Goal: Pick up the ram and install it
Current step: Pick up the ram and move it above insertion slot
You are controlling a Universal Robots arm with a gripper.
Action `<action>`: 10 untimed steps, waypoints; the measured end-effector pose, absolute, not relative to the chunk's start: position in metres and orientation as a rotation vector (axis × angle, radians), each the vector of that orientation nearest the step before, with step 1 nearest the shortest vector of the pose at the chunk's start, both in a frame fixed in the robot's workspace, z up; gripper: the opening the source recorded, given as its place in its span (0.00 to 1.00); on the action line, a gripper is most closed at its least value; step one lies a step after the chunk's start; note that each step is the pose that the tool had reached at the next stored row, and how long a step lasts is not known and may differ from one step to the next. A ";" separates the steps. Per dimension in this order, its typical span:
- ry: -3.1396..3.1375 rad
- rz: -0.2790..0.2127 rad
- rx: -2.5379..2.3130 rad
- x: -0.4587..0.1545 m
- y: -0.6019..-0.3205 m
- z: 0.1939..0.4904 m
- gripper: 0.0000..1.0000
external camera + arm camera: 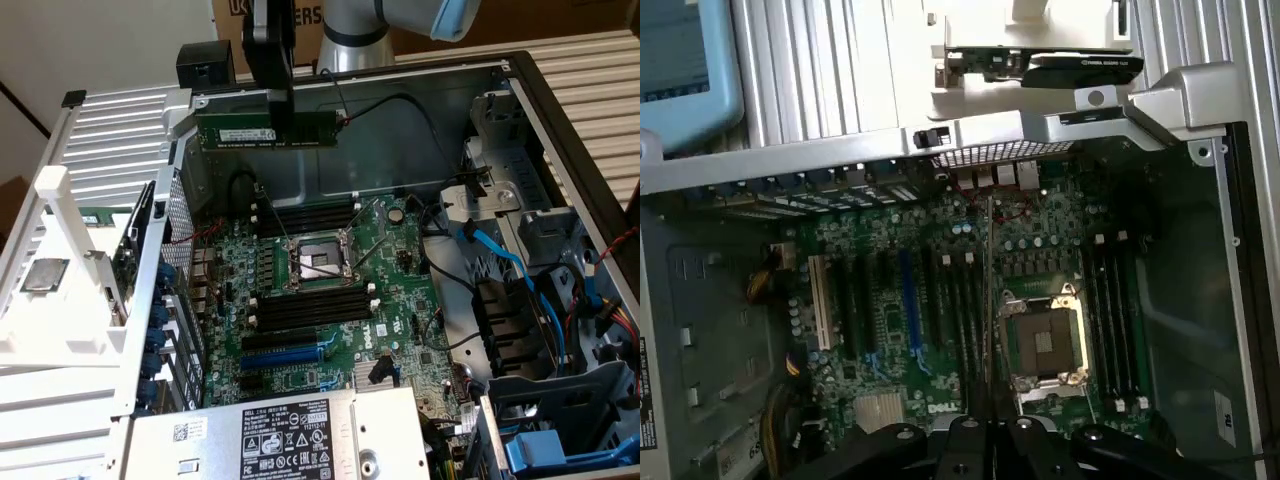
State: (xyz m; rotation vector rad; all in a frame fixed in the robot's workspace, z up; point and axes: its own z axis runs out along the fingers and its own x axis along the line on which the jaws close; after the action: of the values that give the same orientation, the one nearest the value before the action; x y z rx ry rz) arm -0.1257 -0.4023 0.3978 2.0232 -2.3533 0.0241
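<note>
Gripper [281,108] hung high over the open case; fingers pinched the ram [240,131] near the middle of its top edge. The ram was level, label toward the exterior camera, touching nothing else, well above the motherboard [330,300].

In the wrist view the ram [988,300] showed edge-on as a thin line running out from the gripper [988,428], along the same direction as the black memory slots [962,310] beside the CPU socket [1045,342]; we could not tell which slot it sat over.

Carrying step, we judged: keep the stick level and parallel to the slots; keep the grip centred so neither end dips; descend straight, not at a slant.

Room:
- Two slot banks flanked the CPU socket [318,262]: the upper bank [310,215] near the case wall [420,130], the lower bank [305,305] near the blue expansion slot [285,357].
- A black cable [400,100] looped just beside the ram's end on the exterior view's right; a likely snag, we judged.
- The blue cables [510,262] lay well apart.
- Space straight above the board stood open.
</note>
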 end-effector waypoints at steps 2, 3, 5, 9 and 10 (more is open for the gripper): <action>-2.349 0.030 2.024 -0.116 -0.402 0.394 0.12; -2.344 0.031 2.028 -0.114 -0.402 0.393 0.12; -2.330 0.033 2.044 -0.112 -0.402 0.389 0.12; -2.283 0.037 2.094 -0.110 -0.402 0.382 0.12; -2.272 0.037 2.107 -0.109 -0.402 0.380 0.12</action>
State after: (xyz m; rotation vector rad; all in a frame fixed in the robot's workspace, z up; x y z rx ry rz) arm -0.1094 -0.4024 0.3801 2.1066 -2.2721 0.0370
